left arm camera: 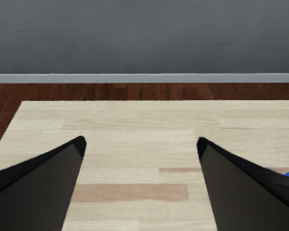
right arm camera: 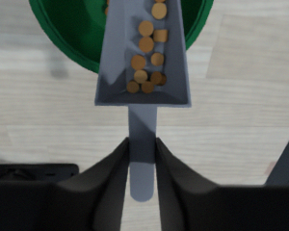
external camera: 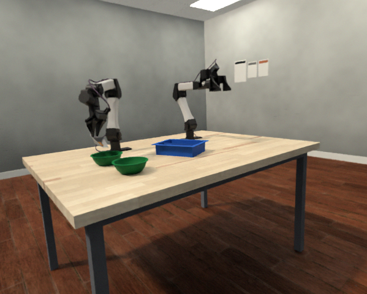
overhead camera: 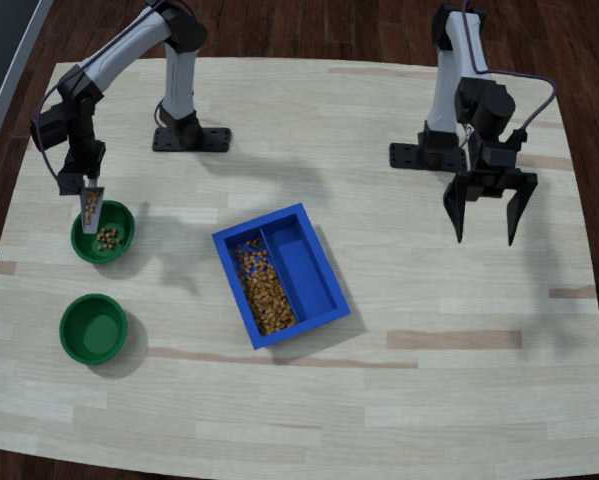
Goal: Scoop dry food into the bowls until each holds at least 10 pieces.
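My right gripper (overhead camera: 91, 181) (external camera: 95, 135) (right arm camera: 143, 140) is shut on the handle of the grey scoop (overhead camera: 89, 229) (right arm camera: 143, 120). The scoop holds several brown pieces and hangs over the upper green bowl (overhead camera: 130, 238) (external camera: 105, 160) (right arm camera: 69, 45) in the top view. Several pieces (overhead camera: 108, 238) lie in that bowl. The other green bowl (overhead camera: 93, 333) (external camera: 129, 167) is upright and looks empty. The blue box (overhead camera: 303, 327) (external camera: 174, 150) lies flat; food (overhead camera: 268, 295) fills much of its left compartment, the right one looks empty. My left gripper (overhead camera: 485, 241) (external camera: 220, 89) (left arm camera: 141, 139) is open and empty, raised away from the box.
The wooden table (overhead camera: 444, 403) (external camera: 208, 171) carries both arm bases (overhead camera: 214, 139) (overhead camera: 402, 156) along its far side. The box stands between the bowls and the left arm's side. A corner of the box shows at the left wrist view's right edge.
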Controlling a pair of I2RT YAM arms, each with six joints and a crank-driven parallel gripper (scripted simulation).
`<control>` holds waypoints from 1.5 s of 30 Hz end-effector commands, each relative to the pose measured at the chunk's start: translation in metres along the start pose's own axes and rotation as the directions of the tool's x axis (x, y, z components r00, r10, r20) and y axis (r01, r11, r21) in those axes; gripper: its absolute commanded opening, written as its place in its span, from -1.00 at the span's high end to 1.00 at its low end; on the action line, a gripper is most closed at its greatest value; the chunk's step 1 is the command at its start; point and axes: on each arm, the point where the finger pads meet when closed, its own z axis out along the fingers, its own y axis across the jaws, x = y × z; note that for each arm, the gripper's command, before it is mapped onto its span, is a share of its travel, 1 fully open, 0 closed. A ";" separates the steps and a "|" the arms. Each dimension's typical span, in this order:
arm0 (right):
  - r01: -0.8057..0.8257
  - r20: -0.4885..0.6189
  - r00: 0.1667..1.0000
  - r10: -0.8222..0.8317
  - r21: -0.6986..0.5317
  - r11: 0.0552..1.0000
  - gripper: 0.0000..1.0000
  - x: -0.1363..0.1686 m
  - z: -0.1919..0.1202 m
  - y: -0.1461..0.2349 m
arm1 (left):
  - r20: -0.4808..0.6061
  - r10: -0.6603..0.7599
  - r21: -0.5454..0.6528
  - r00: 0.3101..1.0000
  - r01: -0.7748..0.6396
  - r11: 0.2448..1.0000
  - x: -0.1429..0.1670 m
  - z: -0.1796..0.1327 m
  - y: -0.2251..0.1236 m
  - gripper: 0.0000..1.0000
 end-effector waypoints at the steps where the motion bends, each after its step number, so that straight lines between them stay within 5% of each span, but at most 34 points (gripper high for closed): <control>1: 0.046 0.012 0.999 -0.046 0.025 0.999 1.00 -0.011 -0.008 -0.010 | 0.039 -0.001 0.000 0.999 0.001 1.000 -0.016 -0.002 0.000 -1.00; 45: 0.297 -0.039 0.955 -0.295 0.057 0.953 1.00 -0.025 -0.016 -0.033 | 0.039 -0.001 0.000 0.999 0.001 1.000 -0.016 -0.002 0.000 -1.00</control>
